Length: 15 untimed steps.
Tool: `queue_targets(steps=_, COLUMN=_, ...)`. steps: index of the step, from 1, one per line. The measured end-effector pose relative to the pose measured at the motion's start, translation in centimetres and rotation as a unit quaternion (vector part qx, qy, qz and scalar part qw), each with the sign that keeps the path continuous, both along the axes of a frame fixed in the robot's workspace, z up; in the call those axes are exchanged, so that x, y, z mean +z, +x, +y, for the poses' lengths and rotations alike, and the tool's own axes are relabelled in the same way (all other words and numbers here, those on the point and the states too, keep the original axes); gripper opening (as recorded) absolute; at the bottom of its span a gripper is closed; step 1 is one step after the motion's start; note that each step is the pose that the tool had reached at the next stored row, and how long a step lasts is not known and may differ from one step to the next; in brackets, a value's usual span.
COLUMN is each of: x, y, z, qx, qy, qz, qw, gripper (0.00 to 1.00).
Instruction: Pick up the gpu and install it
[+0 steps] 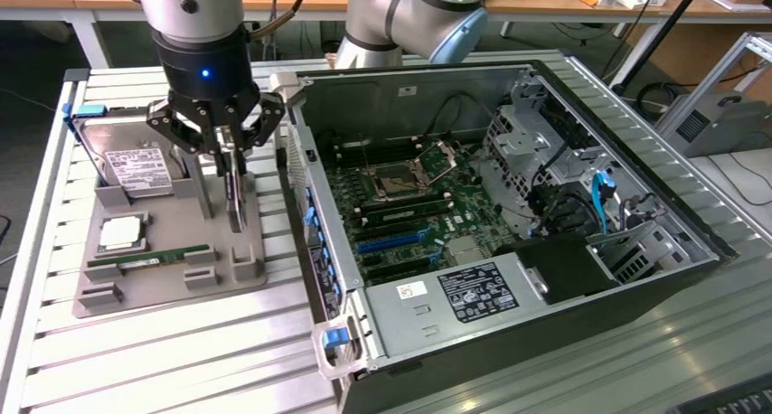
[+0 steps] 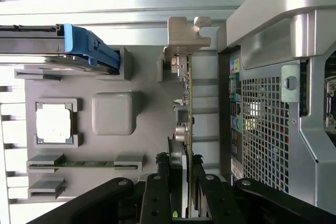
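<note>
1. Exterior view: arm (image 1: 199, 34) reaches down over a grey tray (image 1: 169, 283) on the slatted worktop (image 1: 181, 360).
2. Fingers (image 1: 224, 143) are clamped on the top edge of the graphics card (image 1: 234, 202). The card hangs upright above the tray, on the side nearest the computer case (image 1: 399, 93).
3. The card's bottom edge has left its slot.
4. Same tray holds a hard drive (image 1: 133, 165), a processor chip (image 1: 121, 233) and a memory stick (image 1: 151, 258).
5. The case lies open just beside the tray, on the exterior view's right, with the motherboard (image 1: 410, 206) exposed.
6. Wrist view: card (image 2: 188, 103) seen edge-on, with the silver bracket (image 2: 186, 32) at its far end.
7. Fingers (image 2: 199, 182) sit one on each face of the card, pressed to it.
8. Card runs between the tray's middle block (image 2: 113, 114) and the case's rear grille (image 2: 268, 129).
</note>
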<state>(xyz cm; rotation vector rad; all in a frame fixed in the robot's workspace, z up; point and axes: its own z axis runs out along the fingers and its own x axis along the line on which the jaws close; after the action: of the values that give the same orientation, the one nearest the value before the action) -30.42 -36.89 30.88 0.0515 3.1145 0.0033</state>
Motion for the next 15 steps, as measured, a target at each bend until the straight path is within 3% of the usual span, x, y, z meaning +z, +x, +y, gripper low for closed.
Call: queue_targets(steps=15, x=0.63, y=0.00, z=0.00, qx=0.000, qy=0.0001, qz=0.0000, qw=1.0000, gripper=0.27)
